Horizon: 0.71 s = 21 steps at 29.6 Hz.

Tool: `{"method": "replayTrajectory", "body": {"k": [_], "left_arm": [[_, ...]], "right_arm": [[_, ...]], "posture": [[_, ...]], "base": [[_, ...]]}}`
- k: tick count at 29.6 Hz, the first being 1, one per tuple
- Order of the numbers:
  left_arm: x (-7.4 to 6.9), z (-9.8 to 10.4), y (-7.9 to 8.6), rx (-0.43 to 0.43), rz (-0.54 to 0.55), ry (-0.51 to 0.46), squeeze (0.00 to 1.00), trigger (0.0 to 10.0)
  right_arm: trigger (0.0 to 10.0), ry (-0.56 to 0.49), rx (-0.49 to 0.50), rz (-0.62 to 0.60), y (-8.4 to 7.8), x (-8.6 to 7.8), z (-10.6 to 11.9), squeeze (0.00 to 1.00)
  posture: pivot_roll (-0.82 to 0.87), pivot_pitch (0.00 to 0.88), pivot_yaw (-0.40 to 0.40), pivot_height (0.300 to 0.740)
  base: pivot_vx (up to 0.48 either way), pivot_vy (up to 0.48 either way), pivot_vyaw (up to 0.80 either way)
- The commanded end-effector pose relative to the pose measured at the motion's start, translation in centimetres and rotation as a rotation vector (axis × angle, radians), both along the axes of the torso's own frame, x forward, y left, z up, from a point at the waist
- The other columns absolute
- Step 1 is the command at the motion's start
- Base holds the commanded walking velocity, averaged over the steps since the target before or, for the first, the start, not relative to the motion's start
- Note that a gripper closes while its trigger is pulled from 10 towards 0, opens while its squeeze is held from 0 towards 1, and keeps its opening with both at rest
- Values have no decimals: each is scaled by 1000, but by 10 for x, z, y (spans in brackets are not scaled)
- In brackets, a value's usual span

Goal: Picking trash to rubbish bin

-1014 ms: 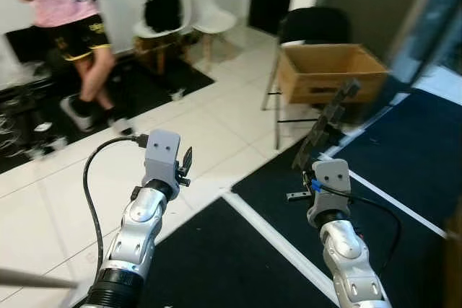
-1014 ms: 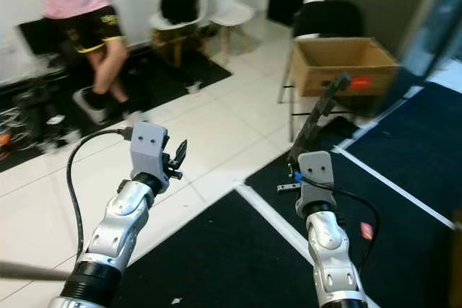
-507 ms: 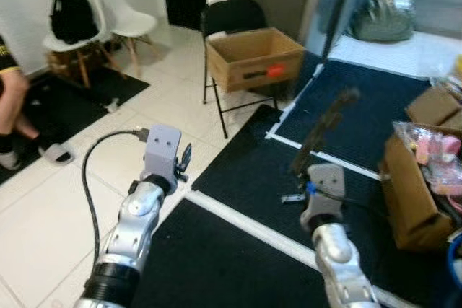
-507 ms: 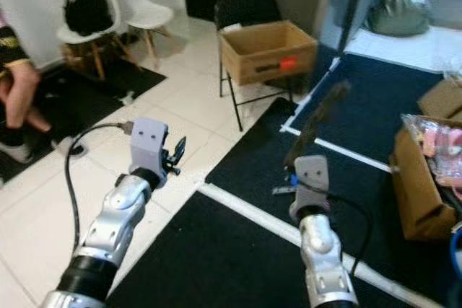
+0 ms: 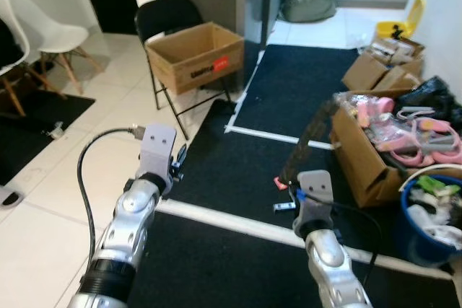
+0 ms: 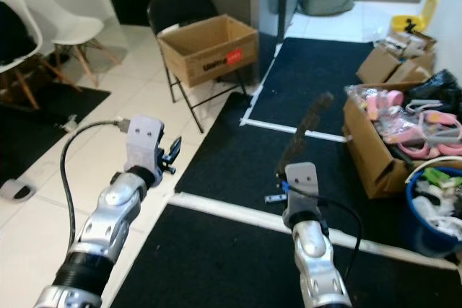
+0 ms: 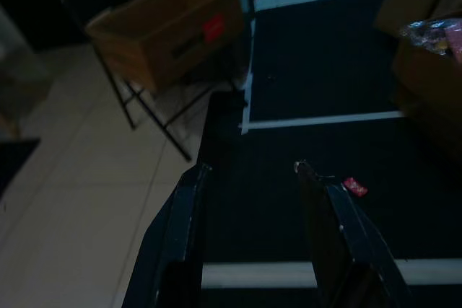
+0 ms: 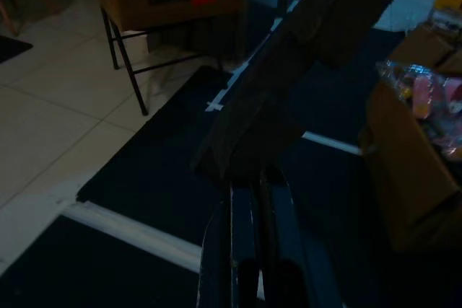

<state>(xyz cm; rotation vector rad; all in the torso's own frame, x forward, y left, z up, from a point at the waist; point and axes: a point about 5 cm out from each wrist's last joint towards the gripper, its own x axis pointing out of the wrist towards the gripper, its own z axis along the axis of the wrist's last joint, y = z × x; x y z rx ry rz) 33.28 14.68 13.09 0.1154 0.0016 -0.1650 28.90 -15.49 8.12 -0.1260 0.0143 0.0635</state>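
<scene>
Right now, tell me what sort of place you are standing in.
Probably a lived-in room in a home, used partly for storage. A folding chair carries a cardboard box, white chairs stand on pale tiles, and an open carton spills pink items beside a blue bucket.

Ahead of you the black mat (image 5: 289,91) lies open as a lane running far, between the folding chair (image 5: 170,30) on the left and the cartons on the right. The chair carries a cardboard box (image 5: 193,55); its thin legs reach down to the mat's left edge. On the right, an open carton of pink items (image 5: 375,149) borders the lane, with a blue bucket (image 5: 427,221) just near of it and smaller boxes (image 5: 382,70) farther back. One small red scrap (image 7: 354,186) lies on the mat near its middle. Far end: a grey bag (image 5: 309,1).
</scene>
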Motion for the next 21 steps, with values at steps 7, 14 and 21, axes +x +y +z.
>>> {"method": "replayTrajectory", "body": {"k": [7, 14, 21], "left_arm": [[-4, -15, 10, -42, 100, 44, 0, 10000], [-6, -19, 10, -51, 117, 47, 0, 10000], [-7, -24, 5, -27, 94, 63, 0, 10000]], "right_arm": [[10000, 18, -49, 139, 13, 3, 1, 0], [10000, 27, -59, 156, 12, 5, 1, 0], [10000, 56, -75, 140, 10, 5, -6, 0]], "posture": [[-57, 69, -14, 740], [-61, 65, -31, 740], [-56, 65, -15, 740]], "base": [[0, 0, 0], [0, 0, 0], [0, 0, 0]]}}
